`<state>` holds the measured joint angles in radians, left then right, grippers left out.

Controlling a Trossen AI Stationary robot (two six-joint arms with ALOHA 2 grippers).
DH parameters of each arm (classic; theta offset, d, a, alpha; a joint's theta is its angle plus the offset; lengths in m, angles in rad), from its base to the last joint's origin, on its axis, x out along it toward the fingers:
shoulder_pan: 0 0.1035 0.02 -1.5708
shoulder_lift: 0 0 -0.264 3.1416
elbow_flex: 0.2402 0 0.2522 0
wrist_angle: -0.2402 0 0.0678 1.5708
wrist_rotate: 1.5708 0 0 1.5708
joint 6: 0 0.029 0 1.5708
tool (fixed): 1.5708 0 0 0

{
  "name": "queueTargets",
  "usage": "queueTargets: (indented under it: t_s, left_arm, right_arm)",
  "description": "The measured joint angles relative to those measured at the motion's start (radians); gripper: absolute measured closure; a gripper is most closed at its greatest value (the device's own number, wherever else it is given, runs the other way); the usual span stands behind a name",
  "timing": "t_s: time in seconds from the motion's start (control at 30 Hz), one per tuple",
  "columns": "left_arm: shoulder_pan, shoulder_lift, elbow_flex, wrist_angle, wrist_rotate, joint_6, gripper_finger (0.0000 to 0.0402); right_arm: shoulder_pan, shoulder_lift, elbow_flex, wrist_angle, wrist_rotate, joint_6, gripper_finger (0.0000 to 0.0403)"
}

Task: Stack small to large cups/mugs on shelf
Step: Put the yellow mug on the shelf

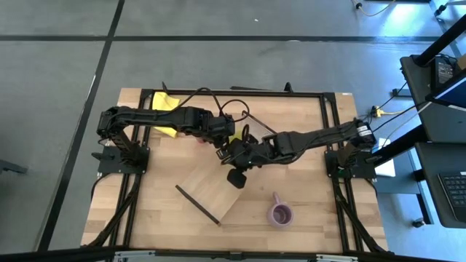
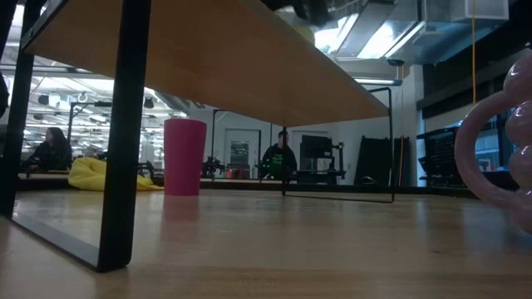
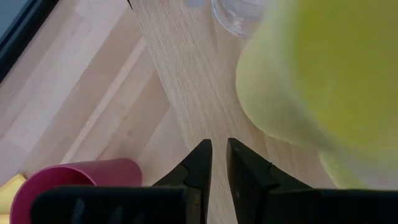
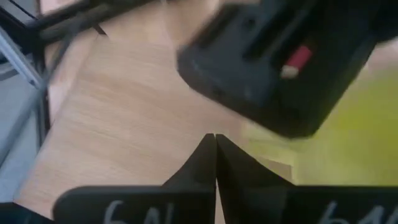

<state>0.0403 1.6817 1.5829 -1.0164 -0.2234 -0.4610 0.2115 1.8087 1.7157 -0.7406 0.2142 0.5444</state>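
Note:
The light-wood shelf [image 1: 207, 191] stands on its dark end rails [image 2: 116, 124] in the middle of the table. Both grippers meet over its far end. My left gripper [image 3: 219, 163] has its fingers almost together, with nothing between them. The lime-yellow mug [image 3: 323, 81] is close beside it, over the shelf top. My right gripper [image 4: 214, 155] is shut and empty, pointing at the left gripper's dark body [image 4: 280, 62] and the mug [image 4: 351, 137]. The dark red tumbler [image 2: 184, 156] stands on its base on the table by the shelf. The lilac mug [image 1: 280, 214] stands near the table's near right. My left gripper has the lime-yellow mug's wall [image 3: 292, 134] close beside the outer side of one finger [image 3: 249, 171]. I cannot tell whether they touch. My right gripper touches nothing that shows.
A yellow cloth [image 1: 164, 110] lies at the table's far left. A black frame [image 1: 331, 145] runs round the table's edges. People sit in the room beyond the table [image 2: 281, 158]. Bare tabletop [image 1: 145, 218] lies to the near left.

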Motion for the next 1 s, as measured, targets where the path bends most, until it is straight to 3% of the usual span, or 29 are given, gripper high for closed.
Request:
queueTargets:
  t_s: [0.37, 0.6, 0.7, 1.0]
  left_arm:
    - [-0.006, 0.0, 0.0, -0.006, 0.0, 0.002, 0.0358]
    - [-0.045, 0.0, 0.0, -0.082, -0.029, -0.033, 0.0358]
    - [-0.068, -0.016, 0.0, -0.087, -0.049, -0.066, 0.0358]
    - [-0.147, -0.083, 0.002, -0.029, -0.108, -0.185, 0.0358]
  right_arm:
    - [0.0, -0.006, 0.155, -0.016, 0.029, -0.082, 0.04]
    - [-0.025, -0.006, 0.249, -0.288, 0.176, -0.127, 0.04]
    - [-0.053, -0.006, 0.247, -0.379, 0.165, -0.13, 0.04]
    - [-0.109, -0.004, 0.242, -0.404, 0.109, -0.189, 0.04]
